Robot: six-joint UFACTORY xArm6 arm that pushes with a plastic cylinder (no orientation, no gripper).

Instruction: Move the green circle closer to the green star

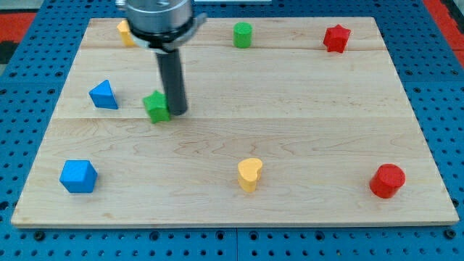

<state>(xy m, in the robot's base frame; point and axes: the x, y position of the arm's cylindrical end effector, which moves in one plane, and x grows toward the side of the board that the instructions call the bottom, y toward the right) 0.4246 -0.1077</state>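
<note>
Rod tip against the green star, green circle far off.

There was no claw, only a rod; my tip (177,112) stood touching the green star (156,106) at its 3 o'clock side. The green circle (243,34) sat well apart toward 1 o'clock near the counter's (304,130) top edge, with the red star (336,38) further right.

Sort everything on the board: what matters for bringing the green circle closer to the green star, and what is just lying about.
For the job:
green circle, at the view's top
green star, left of centre
my tip, right beside the star

Lying about:
red star
red cylinder
yellow heart
blue triangle
blue cube
yellow block, partly hidden
</note>
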